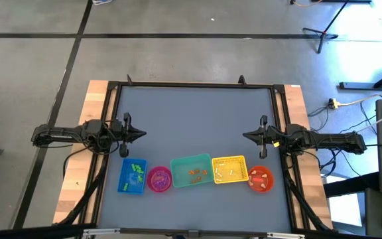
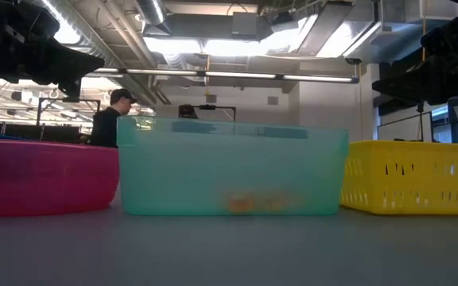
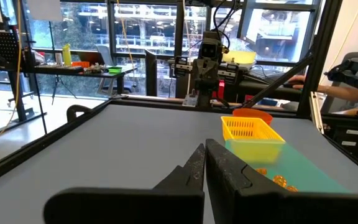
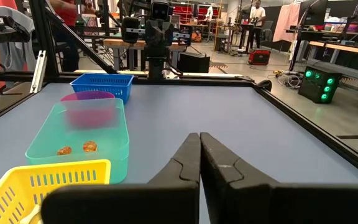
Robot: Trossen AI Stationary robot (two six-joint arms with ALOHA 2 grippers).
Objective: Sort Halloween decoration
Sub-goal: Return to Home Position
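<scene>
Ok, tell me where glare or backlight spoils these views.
Low view: ceiling lights blow out the top, silhouetting the left arm and right arm; orange trinkets show only dimly through the teal bin. Left wrist view: bright windows backlight the right arm. High view: bright floor patch, top right.

The high camera hangs well above and looks straight down on the whole grey-blue tabletop (image 1: 191, 126). The low camera sits at surface level, very near the translucent teal plastic bin (image 2: 233, 167), and faces level into the room. The left wrist camera looks past the left pincer (image 3: 202, 146) across the tabletop from its left side. The right wrist camera, behind the right pincer (image 4: 199, 135), faces the opposite way. All four views share the teal bin and the yellow slotted plastic basket (image 2: 416, 175).
</scene>
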